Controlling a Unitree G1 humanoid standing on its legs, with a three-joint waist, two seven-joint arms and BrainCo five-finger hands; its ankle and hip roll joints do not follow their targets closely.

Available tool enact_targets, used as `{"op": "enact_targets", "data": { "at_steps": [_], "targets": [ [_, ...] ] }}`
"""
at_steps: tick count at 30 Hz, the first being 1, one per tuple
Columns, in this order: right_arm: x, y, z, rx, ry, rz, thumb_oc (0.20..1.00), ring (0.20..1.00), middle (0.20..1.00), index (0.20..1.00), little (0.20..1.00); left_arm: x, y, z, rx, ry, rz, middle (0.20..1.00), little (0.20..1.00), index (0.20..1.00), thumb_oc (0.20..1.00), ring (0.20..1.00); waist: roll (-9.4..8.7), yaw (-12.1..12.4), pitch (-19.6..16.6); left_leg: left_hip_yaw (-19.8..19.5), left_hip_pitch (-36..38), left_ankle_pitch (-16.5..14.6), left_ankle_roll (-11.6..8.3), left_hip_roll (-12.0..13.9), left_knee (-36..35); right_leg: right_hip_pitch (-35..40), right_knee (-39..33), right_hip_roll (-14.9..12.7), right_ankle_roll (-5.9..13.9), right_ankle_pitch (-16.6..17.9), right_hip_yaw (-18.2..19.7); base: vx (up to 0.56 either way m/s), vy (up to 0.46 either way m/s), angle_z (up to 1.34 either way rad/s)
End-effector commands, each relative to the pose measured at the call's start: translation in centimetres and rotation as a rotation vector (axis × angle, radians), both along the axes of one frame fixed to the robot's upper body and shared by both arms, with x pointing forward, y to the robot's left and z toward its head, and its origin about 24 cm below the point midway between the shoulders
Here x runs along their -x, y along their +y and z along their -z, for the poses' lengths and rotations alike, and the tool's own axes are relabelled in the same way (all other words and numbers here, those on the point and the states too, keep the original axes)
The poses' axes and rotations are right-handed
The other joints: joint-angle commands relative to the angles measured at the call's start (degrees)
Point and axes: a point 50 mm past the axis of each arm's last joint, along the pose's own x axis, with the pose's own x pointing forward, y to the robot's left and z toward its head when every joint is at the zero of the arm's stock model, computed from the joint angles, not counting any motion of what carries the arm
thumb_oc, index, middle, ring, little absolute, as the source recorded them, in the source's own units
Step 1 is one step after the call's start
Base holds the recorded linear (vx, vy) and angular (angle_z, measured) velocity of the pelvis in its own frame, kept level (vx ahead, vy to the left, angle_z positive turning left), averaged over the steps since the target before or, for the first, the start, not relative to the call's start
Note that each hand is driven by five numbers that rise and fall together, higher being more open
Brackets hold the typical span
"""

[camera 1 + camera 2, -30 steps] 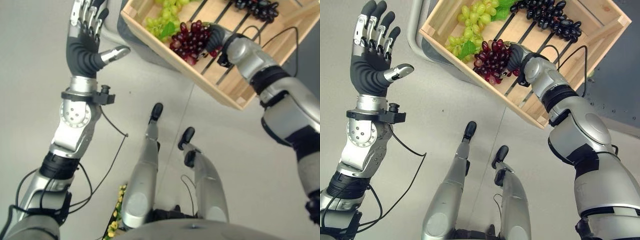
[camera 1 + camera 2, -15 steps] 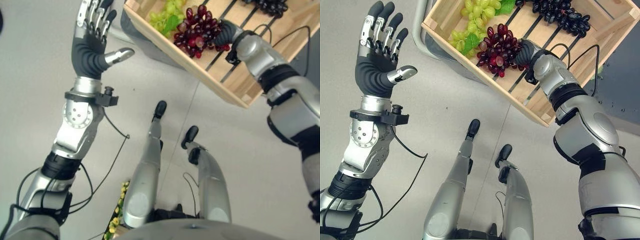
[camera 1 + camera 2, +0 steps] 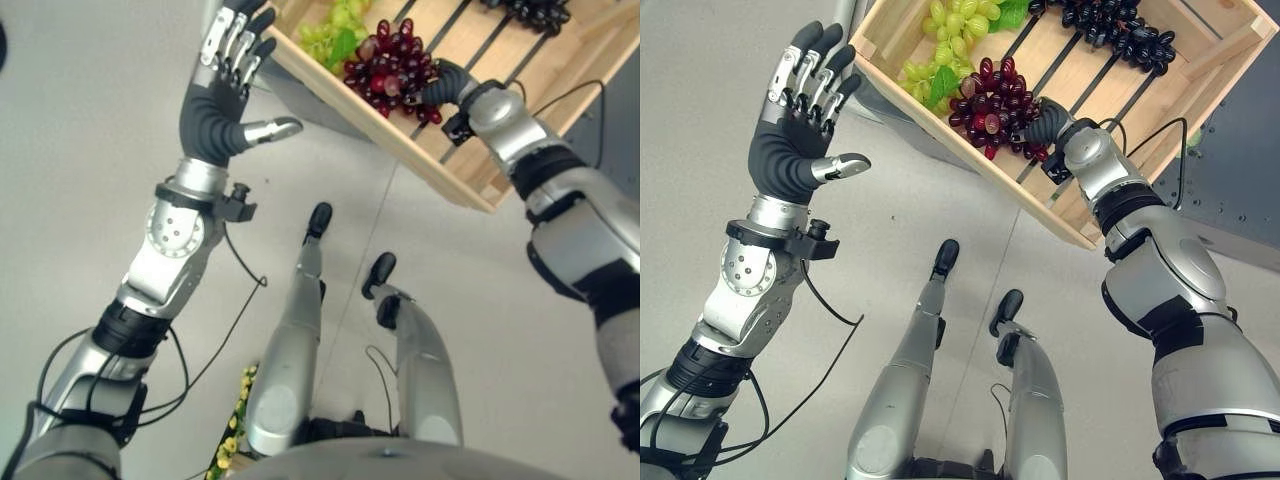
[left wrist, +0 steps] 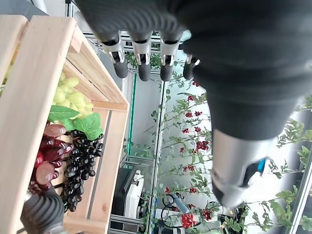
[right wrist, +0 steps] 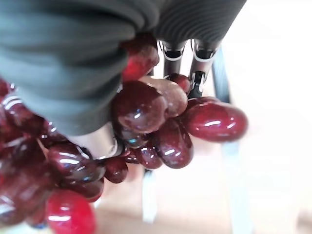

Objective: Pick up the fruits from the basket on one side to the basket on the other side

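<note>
A bunch of red grapes [image 3: 990, 105] lies in a slatted wooden crate [image 3: 1040, 195] at the upper right. My right hand [image 3: 1045, 118] reaches into the crate from its near rim and is shut on this bunch. In the right wrist view the red grapes [image 5: 161, 117] bulge between the curled fingers [image 5: 173, 51] and the palm. Green grapes [image 3: 940, 40] with a leaf lie at the crate's left end, and black grapes [image 3: 1110, 30] lie at the far side. My left hand [image 3: 790, 160] is raised just left of the crate's corner, open, its fingers [image 4: 141, 68] straight and holding nothing.
The crate rests on a grey stand [image 3: 890, 115] above the pale floor. Something small and yellow-green [image 3: 232, 430] lies on the floor low down. Past the left hand, the left wrist view shows metal racks with plants [image 4: 185, 126].
My left hand has moved right, closer to the crate's corner. The right hand stays on the red grapes, and the bunch has shifted slightly with it.
</note>
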Motion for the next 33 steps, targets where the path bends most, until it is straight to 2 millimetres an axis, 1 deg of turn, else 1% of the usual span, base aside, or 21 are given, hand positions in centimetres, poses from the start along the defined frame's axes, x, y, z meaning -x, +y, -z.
{"op": "enact_targets", "data": {
  "at_steps": [1,2,3,4,5,8,9,10,11,12,13,15,19,21,22,23,26,33],
  "targets": [
    [1.1,3.1,-0.8,-0.209,0.046,-0.253,0.200,0.200,0.200,0.200,0.200,2.2,-1.4,-1.2,0.020,-0.107,0.130,1.000,1.000,1.000,1.000,1.000,0.56,-1.47,-0.48,4.74,6.63,-8.24,2.18,-0.38,0.55,2.18,-8.83,-2.08,5.32,8.72,2.51,0.00,0.000,0.00],
    [2.5,4.6,0.6,-0.320,0.122,-0.401,0.200,0.200,0.200,0.200,0.200,2.3,-1.3,-1.0,0.006,-0.103,0.135,1.000,1.000,1.000,1.000,1.000,0.31,-1.74,-0.48,4.74,6.71,-8.19,2.11,-0.37,0.48,2.24,-8.84,-2.11,5.42,8.73,2.45,0.00,0.000,0.00],
    [2.9,4.7,1.3,-0.335,0.149,-0.432,0.200,0.200,0.200,0.200,0.200,2.4,-1.3,-1.0,-0.010,-0.106,0.135,1.000,1.000,1.000,1.000,1.000,0.27,-1.80,-0.48,4.76,6.71,-8.19,2.10,-0.37,0.48,2.25,-8.85,-2.13,5.46,8.75,2.46,0.00,0.000,0.00],
    [2.9,4.6,1.3,-0.336,0.149,-0.431,0.200,0.200,0.200,0.200,0.200,2.3,-1.3,-1.0,-0.010,-0.106,0.136,1.000,1.000,1.000,1.000,1.000,0.29,-1.75,-0.48,4.76,6.74,-8.20,2.10,-0.37,0.47,2.28,-8.86,-2.12,5.46,8.76,2.46,0.00,0.000,0.00],
    [4.8,5.9,3.0,-0.362,0.246,-0.580,0.200,0.200,0.200,0.200,0.200,2.5,-1.1,-0.9,-0.040,-0.113,0.134,1.000,1.000,1.000,1.000,1.000,0.03,-2.25,-0.48,4.79,6.58,-8.20,2.04,-0.33,0.54,2.16,-8.92,-2.19,5.54,8.82,2.51,0.00,0.000,0.00],
    [7.3,6.5,4.9,-0.427,0.345,-0.720,0.200,0.200,0.200,0.200,0.200,2.5,-0.9,-0.8,-0.072,-0.112,0.134,1.000,1.000,1.000,1.000,1.000,-0.19,-2.88,-0.48,4.96,6.64,-8.10,2.02,-0.27,0.47,2.05,-8.76,-2.28,5.59,8.87,2.58,0.00,0.000,0.00],
    [7.3,6.5,4.9,-0.427,0.345,-0.720,0.200,0.200,0.200,0.200,0.200,2.5,-0.9,-0.8,-0.072,-0.112,0.134,1.000,1.000,1.000,1.000,1.000,-0.19,-2.87,-0.48,4.96,6.65,-8.10,2.02,-0.27,0.47,2.05,-8.76,-2.28,5.59,8.87,2.58,0.00,0.000,0.00],
    [8.5,6.7,5.9,-0.488,0.389,-0.773,0.200,0.200,0.200,0.200,0.200,2.5,-0.7,-0.6,-0.084,-0.103,0.133,1.000,1.000,1.000,1.000,1.000,-0.38,-3.27,-0.48,5.03,6.64,-8.05,1.99,-0.26,0.40,2.02,-8.88,-2.30,5.69,9.04,2.67,0.00,-0.008,-0.06],
    [8.9,6.7,6.1,-0.487,0.397,-0.783,0.200,0.200,0.200,0.200,0.200,2.6,-0.6,-0.7,-0.091,-0.107,0.130,1.000,1.000,1.000,1.000,1.000,-0.37,-3.35,-0.48,5.11,6.71,-8.04,1.97,-0.24,0.32,2.08,-8.92,-2.29,5.70,9.02,2.71,0.00,-0.008,-0.05],
    [8.9,6.7,6.1,-0.487,0.397,-0.783,0.200,0.200,0.200,0.200,0.200,2.6,-0.6,-0.7,-0.091,-0.107,0.130,1.000,1.000,1.000,1.000,1.000,-0.37,-3.34,-0.48,5.11,6.71,-8.04,1.97,-0.24,0.32,2.08,-8.93,-2.29,5.70,9.02,2.71,0.00,0.000,0.00],
    [9.6,7.0,6.2,-0.574,0.391,-0.825,0.200,0.200,0.200,0.200,0.200,2.7,-0.4,-0.5,-0.084,-0.098,0.131,1.000,1.000,1.000,1.000,1.000,-0.33,-3.80,-0.48,5.27,6.83,-8.08,2.02,-0.24,0.35,2.03,-8.75,-2.27,5.79,9.00,2.91,0.00,0.000,0.00],
    [9.7,7.1,5.9,-0.644,0.348,-0.832,0.200,0.200,0.200,0.200,0.200,2.7,-0.1,-0.4,-0.070,-0.095,0.121,1.000,1.000,1.000,1.000,1.000,-0.35,-3.96,-0.48,5.44,7.07,-8.25,2.09,-0.31,0.43,2.17,-8.61,-2.33,5.79,8.90,3.07,0.00,0.000,0.00],
    [10.1,7.9,5.1,-0.783,0.273,-0.878,0.200,0.200,0.200,0.200,0.200,2.4,0.3,0.0,-0.011,-0.074,0.105,1.000,1.000,1.000,1.000,1.000,-0.31,-4.47,-0.48,5.62,7.69,-8.41,2.21,-0.14,0.29,2.40,-8.23,-2.34,5.72,8.81,3.38,0.00,0.000,0.00],
    [10.0,8.1,4.7,-0.869,0.235,-0.876,0.200,0.200,0.200,0.200,0.200,2.4,0.3,0.2,0.007,-0.066,0.104,1.000,1.000,1.000,1.000,1.000,-0.20,-4.49,-0.48,5.79,7.94,-8.50,2.31,-0.15,0.21,2.48,-8.16,-2.31,5.75,8.81,3.60,0.00,0.000,0.00],
    [10.0,8.1,4.7,-0.869,0.235,-0.876,0.200,0.200,0.200,0.200,0.200,2.4,0.3,0.2,0.007,-0.066,0.104,1.000,1.000,1.000,1.000,1.000,-0.22,-4.47,-0.48,5.80,7.96,-8.50,2.31,-0.14,0.20,2.49,-8.16,-2.31,5.75,8.81,3.62,0.00,0.000,0.00],
    [9.9,8.4,4.3,-0.911,0.199,-0.881,0.200,0.200,0.200,0.200,0.200,2.4,0.4,0.1,0.019,-0.070,0.099,1.000,1.000,1.000,1.000,1.000,-0.20,-4.48,-0.48,5.91,8.26,-8.52,2.36,-0.12,0.07,2.54,-8.16,-2.30,5.78,8.83,3.70,0.00,0.000,0.00],
    [10.0,8.8,4.3,-0.951,0.194,-0.889,0.200,0.200,0.200,0.200,0.200,2.4,0.4,0.2,0.040,-0.069,0.102,1.000,1.000,1.000,1.000,1.000,-0.14,-4.65,-0.48,6.06,8.45,-8.65,2.43,-0.10,0.15,2.43,-7.79,-2.30,5.74,8.67,3.90,0.00,-0.008,-0.04],
    [10.0,8.8,4.6,-0.999,0.185,-0.878,0.200,0.200,0.200,0.200,0.200,2.5,0.4,0.1,0.047,-0.079,0.097,1.000,1.000,1.000,1.000,1.000,0.01,-4.88,-0.48,6.22,8.68,-8.70,2.62,-0.03,0.17,2.25,-7.17,-2.29,5.76,8.42,4.17,0.00,0.000,0.00]
  ]
}}
